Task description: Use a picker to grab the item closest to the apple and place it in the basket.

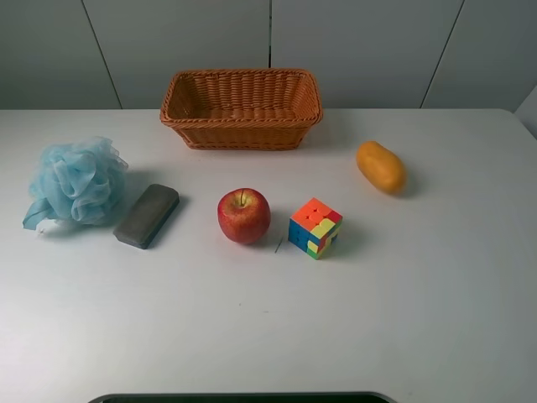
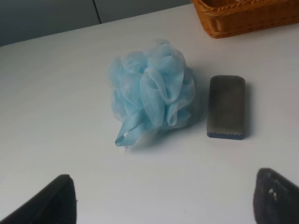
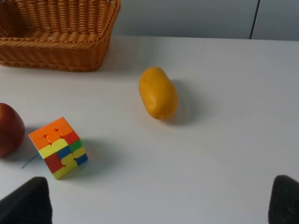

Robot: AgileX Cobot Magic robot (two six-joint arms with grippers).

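Overhead, the cube (image 1: 315,227) sits just beside the apple (image 1: 244,216) at its 3 o'clock. The grey eraser (image 1: 147,216) is at 9, the basket (image 1: 242,126) at 12 and the mango (image 1: 381,166) near 2.

In the left wrist view, the left gripper (image 2: 166,200) is spread wide and empty, facing the blue loofah (image 2: 152,91).

In the right wrist view, the right gripper (image 3: 156,200) also gapes wide, holding nothing and well short of the cube (image 3: 58,147).

1. At the left of the high view you see a pale blue mesh puff (image 1: 75,180) with a ribbon loop trailing from it onto the white table (image 1: 268,336).
2. Just beside the puff you find a flat grey block (image 1: 147,215) lying angled, with a blue strip along one short end.
3. Well apart from both, on the right, you have a yellow-orange mango (image 1: 381,166) lying on its side.
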